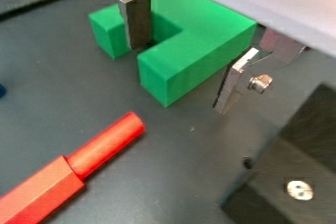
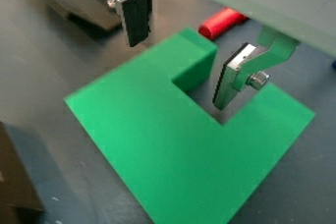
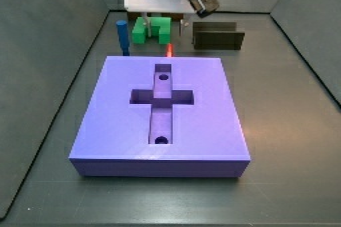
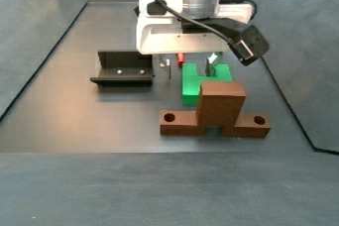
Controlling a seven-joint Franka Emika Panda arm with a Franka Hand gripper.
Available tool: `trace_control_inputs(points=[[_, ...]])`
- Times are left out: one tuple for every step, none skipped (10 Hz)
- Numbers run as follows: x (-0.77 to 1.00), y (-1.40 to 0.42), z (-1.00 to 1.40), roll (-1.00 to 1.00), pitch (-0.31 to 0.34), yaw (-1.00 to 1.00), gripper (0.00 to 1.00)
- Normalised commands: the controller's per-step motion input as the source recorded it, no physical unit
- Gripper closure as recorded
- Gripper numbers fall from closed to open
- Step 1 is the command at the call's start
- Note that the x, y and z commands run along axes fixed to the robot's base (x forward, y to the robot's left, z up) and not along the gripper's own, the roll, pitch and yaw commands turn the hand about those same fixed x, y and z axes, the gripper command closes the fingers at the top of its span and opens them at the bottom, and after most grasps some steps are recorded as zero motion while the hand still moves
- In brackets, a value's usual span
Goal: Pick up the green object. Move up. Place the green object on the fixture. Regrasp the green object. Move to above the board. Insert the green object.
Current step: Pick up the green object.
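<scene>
My jaws (image 1: pixel 187 53) are apart, straddling one arm of the green object (image 1: pixel 184 49); I'd drop lower and centre it before clamping.

1. One tool (image 1: pixel 184 53), low over the floor at the green object, with two silver fingers (image 1: pixel 134 17).
2. One green object (image 1: pixel 191 53).
3. One fixture (image 4: pixel 121 69).
4. One lavender board (image 3: pixel 163 112).
5. One red piece (image 1: pixel 77 163).
6. One blue peg (image 3: pixel 122 35).
7. One brown wooden piece (image 4: pixel 219 110).
</scene>
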Motion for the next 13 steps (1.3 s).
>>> trace_control_inputs(points=[[0.00, -0.14, 0.00, -0.04, -0.009, -0.06, 0.00], [0.00, -0.05, -0.01, -0.09, -0.016, 0.00, 0.00], [-0.04, 0.00, -0.21, -0.09, -0.043, 0.00, 0.00], [-0.12, 0.08, -0.24, -0.02, -0.011, -0.01, 0.00], [-0.12, 0.03, -0.20, 0.00, -0.011, 0.00, 0.00], [0.00, 0.00, 0.00, 0.00, 0.000, 0.00, 0.00], [0.00, 0.00, 0.00, 0.00, 0.000, 0.00, 1.00], [0.00, 0.00, 0.00, 0.00, 0.000, 0.00, 1.00], [0.00, 0.00, 0.00, 0.00, 0.000, 0.00, 1.00], [0.00, 0.00, 0.00, 0.00, 0.000, 0.00, 1.00], [0.00, 0.00, 0.00, 0.00, 0.000, 0.00, 1.00], [0.00, 0.00, 0.00, 0.00, 0.000, 0.00, 1.00], [0.00, 0.00, 0.00, 0.00, 0.000, 0.00, 1.00]])
